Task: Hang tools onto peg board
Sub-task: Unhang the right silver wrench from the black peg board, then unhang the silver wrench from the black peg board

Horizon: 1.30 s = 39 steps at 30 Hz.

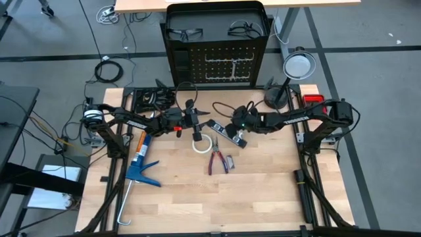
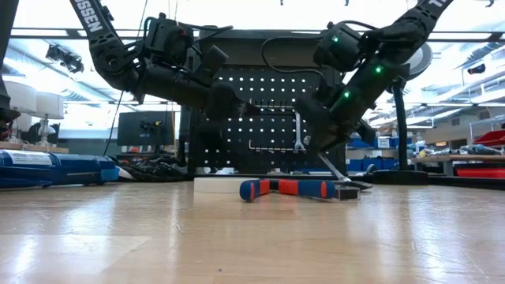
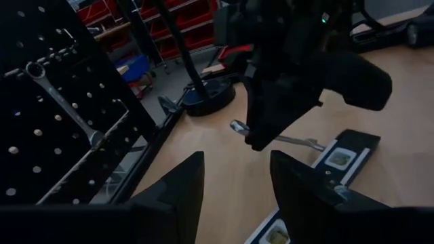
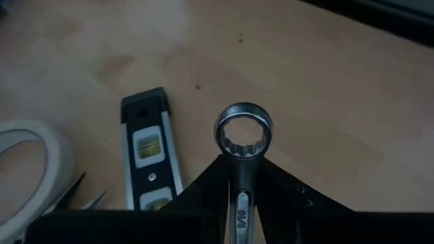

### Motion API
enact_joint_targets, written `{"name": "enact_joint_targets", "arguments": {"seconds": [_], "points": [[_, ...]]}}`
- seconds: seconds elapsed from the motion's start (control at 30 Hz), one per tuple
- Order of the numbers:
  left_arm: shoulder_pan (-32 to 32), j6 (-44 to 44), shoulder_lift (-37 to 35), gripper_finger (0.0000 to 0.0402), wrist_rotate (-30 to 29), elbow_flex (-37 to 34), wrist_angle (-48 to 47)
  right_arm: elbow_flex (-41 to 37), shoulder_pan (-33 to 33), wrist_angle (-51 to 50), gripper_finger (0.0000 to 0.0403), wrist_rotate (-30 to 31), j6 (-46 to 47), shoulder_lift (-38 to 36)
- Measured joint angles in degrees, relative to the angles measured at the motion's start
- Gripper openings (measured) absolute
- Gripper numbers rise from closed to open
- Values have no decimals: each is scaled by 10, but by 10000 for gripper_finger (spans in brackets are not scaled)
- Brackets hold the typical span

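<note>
My right gripper (image 1: 238,130) is shut on a silver wrench (image 4: 244,129) just above the table's middle, over a black bar with pale windows (image 1: 222,130). My left gripper (image 3: 234,159) stands open with nothing between its fingers, left of it, in front of the peg board (image 1: 217,59). Another wrench (image 3: 62,103) hangs by its ring end from a hook on the board. A white tape roll (image 1: 200,142) and red-handled pliers (image 1: 218,161) lie flat on the table. Two safety glasses (image 1: 184,31) sit on top of the board's frame. My right gripper pinches the wrench's shaft (image 4: 241,177) between its two fingers, just behind the ring end (image 4: 244,129), which sticks out past the fingertips. The fingers slant down from the table's right. The long part slopes down below them (image 2: 347,175). Whether its low end touches the bar, I cannot tell.
A large blue caulking gun (image 1: 139,164) lies at the table's left. A round lamp on a black stand (image 1: 297,66) is at the far right, beside the peg board. Cables lie behind the left arm.
</note>
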Motion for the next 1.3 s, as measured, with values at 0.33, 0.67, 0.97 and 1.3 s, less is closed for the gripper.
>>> {"name": "enact_joint_targets", "arguments": {"seconds": [0.33, 0.67, 0.97, 1.3], "points": [[0, -19, 0, 172, 1, 0, -1, 0, 34, 1, 76, -6, 32, 0], [0, -18, 0, 172, -1, 0, 1, 0, 36, -1, 120, -14, 31, 0], [0, -18, 0, 172, -1, 0, 2, 0, 36, 93, 157, 38, -35, 0], [0, -17, 0, 172, -1, 0, 8, 0, -28, 337, 154, 186, -297, 14]]}}
